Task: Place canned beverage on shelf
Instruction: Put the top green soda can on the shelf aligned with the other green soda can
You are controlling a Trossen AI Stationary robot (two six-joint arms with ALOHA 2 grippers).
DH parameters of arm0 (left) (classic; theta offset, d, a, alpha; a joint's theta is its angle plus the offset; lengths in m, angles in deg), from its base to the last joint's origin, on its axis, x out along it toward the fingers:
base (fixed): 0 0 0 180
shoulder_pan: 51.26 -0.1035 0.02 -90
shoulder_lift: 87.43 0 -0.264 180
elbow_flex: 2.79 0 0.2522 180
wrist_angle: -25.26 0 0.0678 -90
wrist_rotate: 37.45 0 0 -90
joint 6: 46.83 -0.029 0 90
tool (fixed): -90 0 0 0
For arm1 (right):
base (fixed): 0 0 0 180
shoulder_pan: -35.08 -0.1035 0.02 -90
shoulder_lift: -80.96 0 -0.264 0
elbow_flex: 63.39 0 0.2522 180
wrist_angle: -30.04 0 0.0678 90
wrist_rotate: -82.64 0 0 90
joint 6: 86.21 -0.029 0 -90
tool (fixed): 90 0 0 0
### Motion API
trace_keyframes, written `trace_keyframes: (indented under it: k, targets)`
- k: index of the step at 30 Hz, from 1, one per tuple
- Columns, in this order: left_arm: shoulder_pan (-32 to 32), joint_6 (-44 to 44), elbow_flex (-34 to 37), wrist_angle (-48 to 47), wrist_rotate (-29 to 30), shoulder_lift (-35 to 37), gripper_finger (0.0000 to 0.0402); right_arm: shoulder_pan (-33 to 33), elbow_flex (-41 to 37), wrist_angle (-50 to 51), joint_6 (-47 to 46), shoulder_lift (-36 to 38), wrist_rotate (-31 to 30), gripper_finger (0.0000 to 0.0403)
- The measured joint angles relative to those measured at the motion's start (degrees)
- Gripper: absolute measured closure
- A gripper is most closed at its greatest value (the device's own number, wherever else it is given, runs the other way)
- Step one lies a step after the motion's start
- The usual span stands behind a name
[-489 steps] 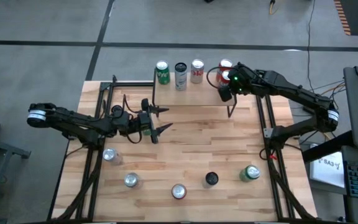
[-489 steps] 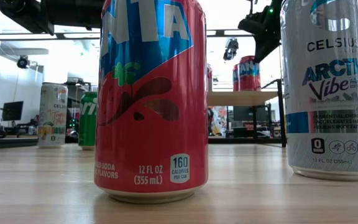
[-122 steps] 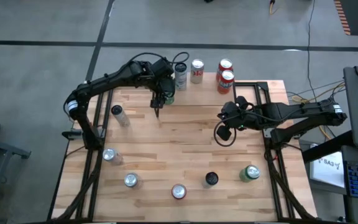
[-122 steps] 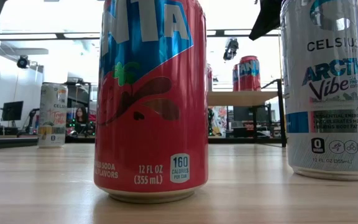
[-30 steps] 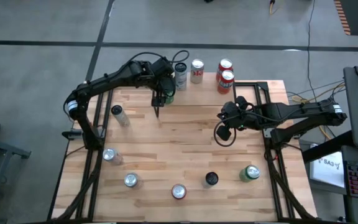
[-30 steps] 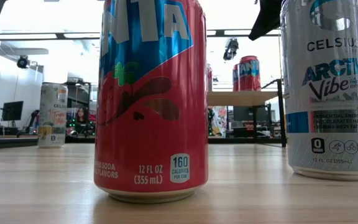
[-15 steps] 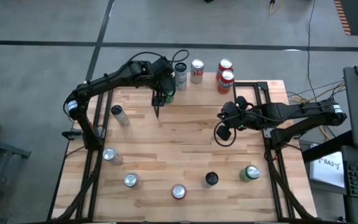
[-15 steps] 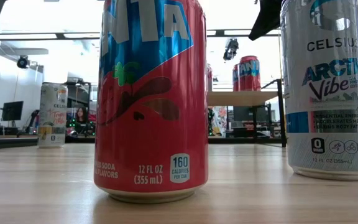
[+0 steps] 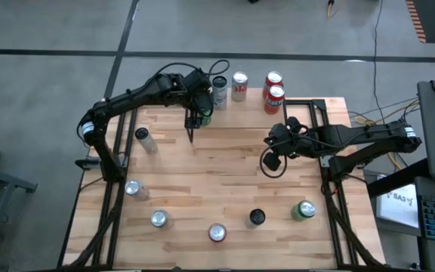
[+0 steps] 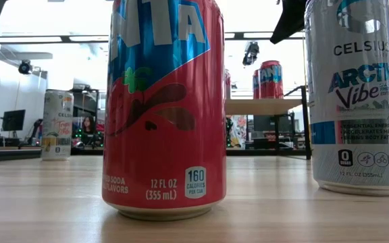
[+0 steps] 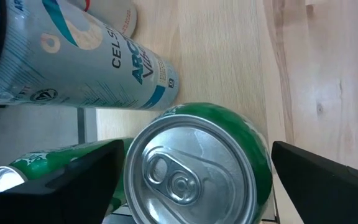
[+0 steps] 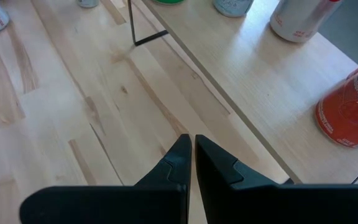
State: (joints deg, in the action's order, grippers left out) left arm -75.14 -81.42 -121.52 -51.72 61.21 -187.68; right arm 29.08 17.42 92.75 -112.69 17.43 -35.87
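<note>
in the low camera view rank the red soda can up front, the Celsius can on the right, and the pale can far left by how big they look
1. Red soda can, largest.
2. Celsius can, next.
3. Pale can, smallest.

Both front cans are cut off at the top, and nearness to the camera inflates them, so true sizes stay unsure.

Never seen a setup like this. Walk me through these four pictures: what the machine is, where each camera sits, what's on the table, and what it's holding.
Two dark robot arms work at a butcher-block wooden table.

Overhead picture: the left gripper is over the low wood-topped shelf with black legs at the far edge, where several cans stand. More cans stand along the near edge.

Table-level picture: a red soda can and a pale slim can stand close to the lens.

Left wrist camera: its fingers stand open either side of a green aluminium can, not gripping it.

Right wrist camera: the right gripper is shut, empty, above the table.
</note>
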Motion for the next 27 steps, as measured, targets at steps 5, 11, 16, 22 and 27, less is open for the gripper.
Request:
trace_keyframes:
  k: [5,11,16,22,27]
  targets:
    - [0.0,0.0,0.0,0.0,0.0,0.0,0.0003,0.0,0.0,0.0,0.0,0.0,0.0,0.0390]
    - [0.0,-0.1,0.0,-1.2,0.0,0.0,0.0004,0.0,0.0,0.0,0.0,0.0,0.0,0.0390]
    - [0.0,-0.7,0.0,-1.2,0.0,0.4,0.0004,0.0,0.0,0.0,0.0,0.0,0.0,0.0390]
    - [0.0,-2.0,-1.4,-1.4,2.2,0.8,0.0004,0.0,0.0,0.0,0.0,0.0,0.0,0.0390]
    - [0.0,-2.0,-6.2,-3.2,2.3,0.8,0.0004,0.0,0.0,0.0,0.0,0.0,0.0,0.0390]
